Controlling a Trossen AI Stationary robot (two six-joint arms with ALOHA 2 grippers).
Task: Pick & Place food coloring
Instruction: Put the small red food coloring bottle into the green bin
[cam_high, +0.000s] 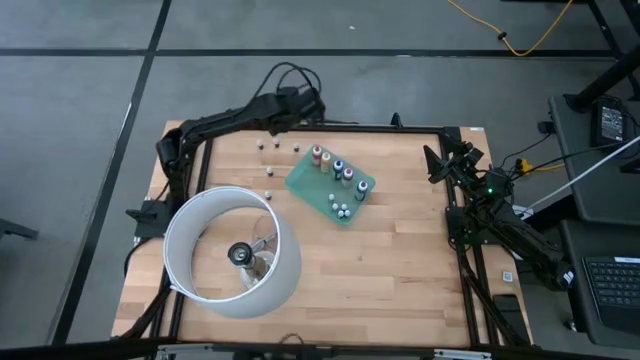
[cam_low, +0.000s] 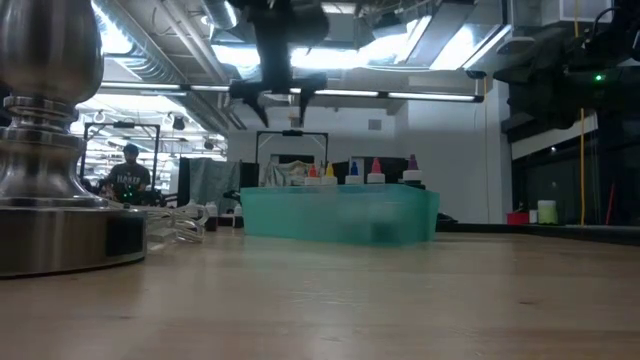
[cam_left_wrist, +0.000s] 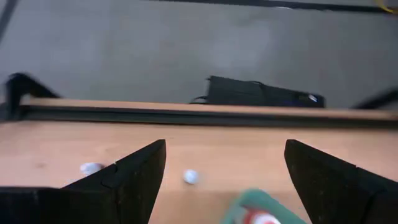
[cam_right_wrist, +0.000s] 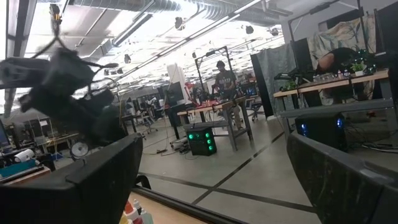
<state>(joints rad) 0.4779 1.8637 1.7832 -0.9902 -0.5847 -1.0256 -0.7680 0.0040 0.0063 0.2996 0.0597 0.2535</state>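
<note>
Several food coloring bottles with coloured caps stand upright on a green tray at the table's far middle; their caps show above the tray's wall in the low view. Pale little bottles lie loose on the wood left of the tray, two of them below my left gripper. My left gripper hangs open above the table's far edge, over and beyond the tray's far corner, with nothing between its fingers. My right gripper waits open at the table's right edge.
A big white ring lamp shade stands on the near left of the table; its metal base fills the low view's left. Black frame rails run along the table's edges. Bare wood lies right of and nearer than the tray. A person is far behind.
</note>
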